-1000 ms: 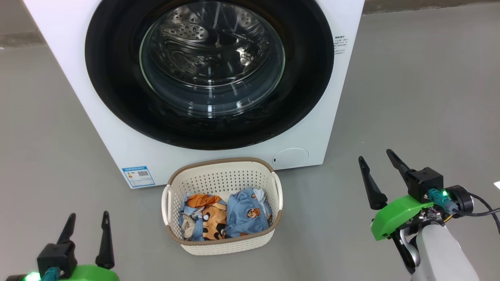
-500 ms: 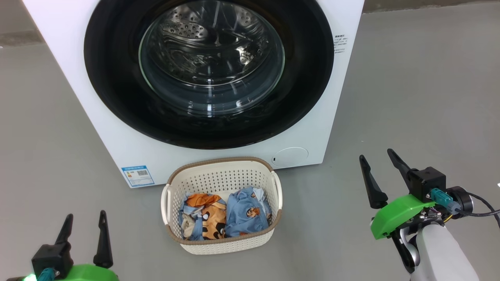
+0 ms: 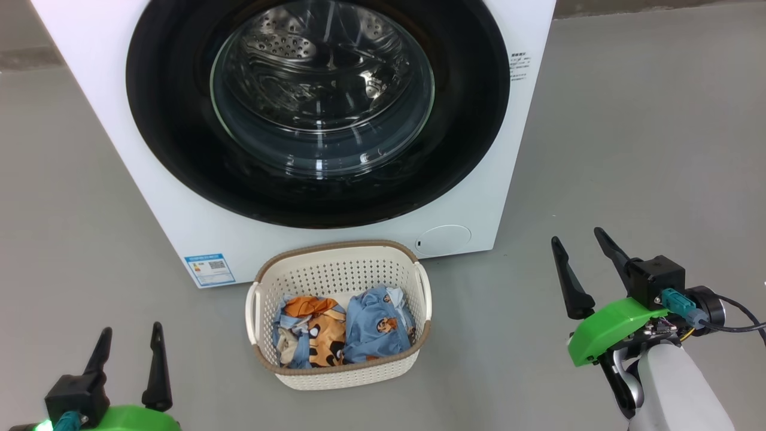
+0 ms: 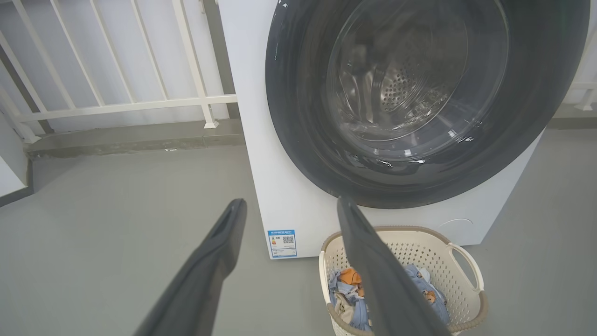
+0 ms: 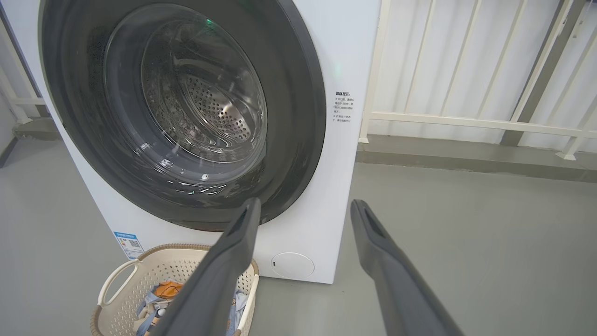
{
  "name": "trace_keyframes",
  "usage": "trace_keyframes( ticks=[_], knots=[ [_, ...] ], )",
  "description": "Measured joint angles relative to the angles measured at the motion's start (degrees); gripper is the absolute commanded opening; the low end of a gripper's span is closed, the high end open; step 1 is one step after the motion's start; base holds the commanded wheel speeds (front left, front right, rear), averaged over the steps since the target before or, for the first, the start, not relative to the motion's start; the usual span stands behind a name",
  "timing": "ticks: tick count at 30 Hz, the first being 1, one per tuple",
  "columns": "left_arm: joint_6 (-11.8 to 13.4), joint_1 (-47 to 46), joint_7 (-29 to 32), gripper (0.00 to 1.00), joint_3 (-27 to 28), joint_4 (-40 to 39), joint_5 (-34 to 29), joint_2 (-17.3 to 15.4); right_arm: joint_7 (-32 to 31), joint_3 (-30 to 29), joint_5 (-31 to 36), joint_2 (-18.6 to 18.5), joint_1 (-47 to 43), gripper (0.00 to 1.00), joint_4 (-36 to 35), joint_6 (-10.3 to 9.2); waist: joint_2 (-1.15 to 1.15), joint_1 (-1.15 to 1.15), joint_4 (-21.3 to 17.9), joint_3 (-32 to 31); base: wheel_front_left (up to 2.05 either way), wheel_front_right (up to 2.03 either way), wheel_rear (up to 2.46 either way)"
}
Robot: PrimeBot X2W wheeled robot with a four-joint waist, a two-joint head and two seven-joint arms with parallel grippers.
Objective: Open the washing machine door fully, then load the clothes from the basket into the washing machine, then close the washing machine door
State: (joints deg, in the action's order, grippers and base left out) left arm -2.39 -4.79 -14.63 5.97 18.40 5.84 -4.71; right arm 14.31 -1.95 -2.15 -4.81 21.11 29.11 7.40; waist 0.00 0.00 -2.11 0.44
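The white washing machine (image 3: 90, 72) stands ahead, its round black-rimmed door (image 3: 179, 149) lying flat against the front, steel drum showing through the glass. On the floor right before it sits the cream basket (image 3: 335, 272) with blue and orange clothes (image 3: 344, 332) inside. My left gripper (image 3: 133, 328) hovers open at the lower left, well left of the basket. Off to the basket's right, my right gripper (image 3: 577, 234) is open and empty. The door (image 4: 298, 116), basket (image 4: 466, 275) and open left gripper (image 4: 289, 205) appear in the left wrist view; door (image 5: 303, 116), basket (image 5: 121, 275) and right gripper (image 5: 305, 205) in the right wrist view.
Grey floor (image 3: 646, 131) spreads on both sides of the machine. A white railing (image 4: 116, 100) on a low kerb runs behind it at the left, and the railing (image 5: 466, 121) continues behind it at the right. A blue label sticker (image 3: 209, 269) marks the machine's lower left front.
The left gripper has stayed nearly still. The whole picture has shifted a little, so the camera moved. The right gripper stays nearly still.
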Motion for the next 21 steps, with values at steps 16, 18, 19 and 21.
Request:
trace_keyframes(
  ticks=[16,18,19,21],
  knots=[
    [-0.5,-0.2,0.0,1.0,-0.2,-0.6,-0.1,-0.1,0.0,0.0,-0.1,0.1,0.0,1.0,0.1,0.0,0.0,0.0,0.5,0.7,0.48,0.48,-0.96],
    [-0.5,-0.2,0.0,1.0,-0.2,-0.6,-0.1,-0.1,0.0,-0.1,-0.1,0.1,0.0,1.0,0.1,0.0,0.0,0.0,0.5,0.8,1.17,1.17,-2.34],
    [-0.5,-0.2,0.0,1.0,-0.2,-0.6,-0.1,-0.1,0.0,-0.2,-0.2,0.1,0.0,1.0,0.1,0.0,0.0,0.0,0.5,0.8,1.23,1.23,-2.46],
    [-0.6,-0.2,0.0,1.0,-0.2,-0.5,-0.1,0.0,0.0,-0.3,-0.7,0.1,0.0,1.0,0.2,0.0,0.0,0.0,0.6,0.8,1.23,1.23,-2.46]
  ],
)
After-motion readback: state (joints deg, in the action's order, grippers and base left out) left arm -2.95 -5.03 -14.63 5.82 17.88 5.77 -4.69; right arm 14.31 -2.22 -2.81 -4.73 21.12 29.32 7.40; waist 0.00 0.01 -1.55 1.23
